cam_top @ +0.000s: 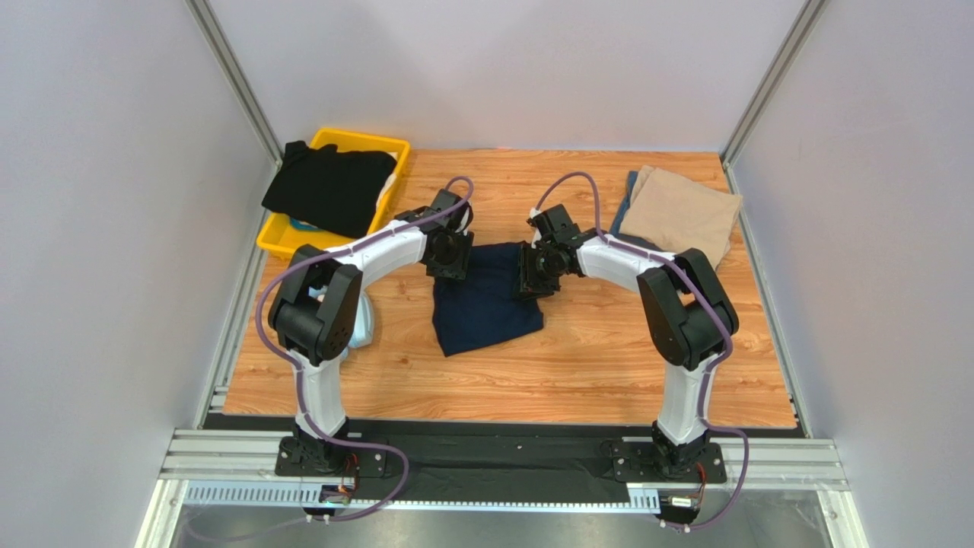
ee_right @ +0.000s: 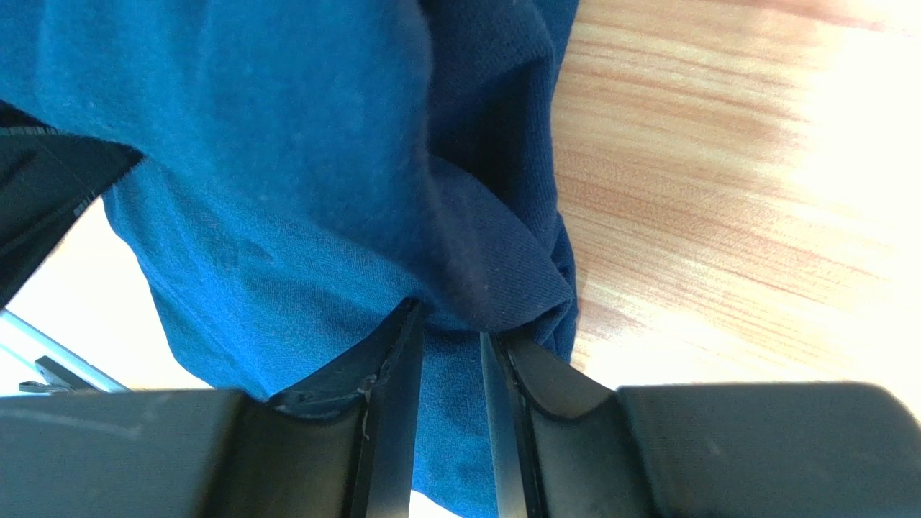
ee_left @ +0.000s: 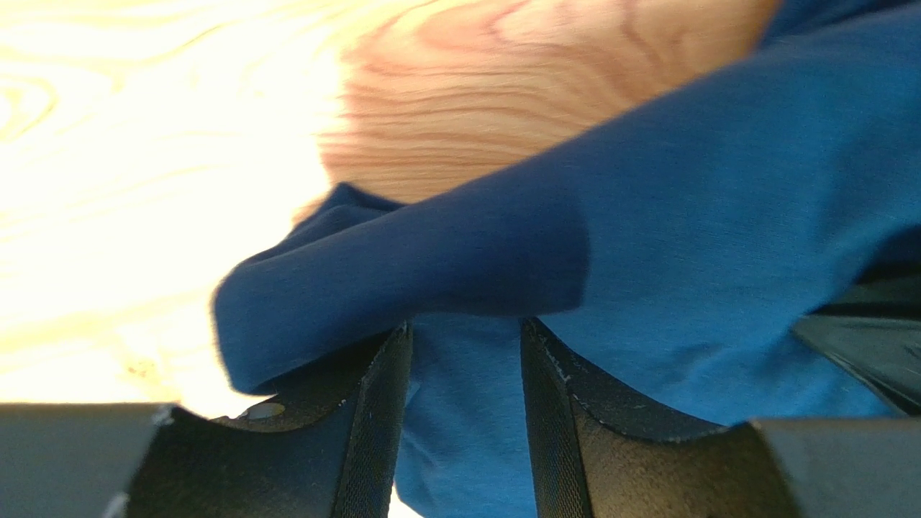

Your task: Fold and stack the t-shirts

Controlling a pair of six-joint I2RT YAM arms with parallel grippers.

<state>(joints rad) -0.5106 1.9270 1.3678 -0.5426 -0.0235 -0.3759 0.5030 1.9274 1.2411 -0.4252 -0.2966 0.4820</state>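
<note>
Mid-table, both grippers, left gripper [cam_top: 448, 258] and right gripper [cam_top: 535, 272], are part open at the half-folded navy t-shirt [cam_top: 486, 306]; tan t-shirt [cam_top: 684, 212] lies folded, black t-shirt [cam_top: 329, 186] awaits.

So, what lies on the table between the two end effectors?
Only the navy t-shirt spans the stretch between the left end effector and right end effector, seen in the top view.

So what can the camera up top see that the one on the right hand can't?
Only the top camera shows the black shirt draped over the yellow bin, the tan shirt folded at the far right, both whole arms and the left hand. Only the right wrist camera shows, up close, navy cloth bunched between the right hand's fingers. Both show the navy shirt and the wooden table.
</note>
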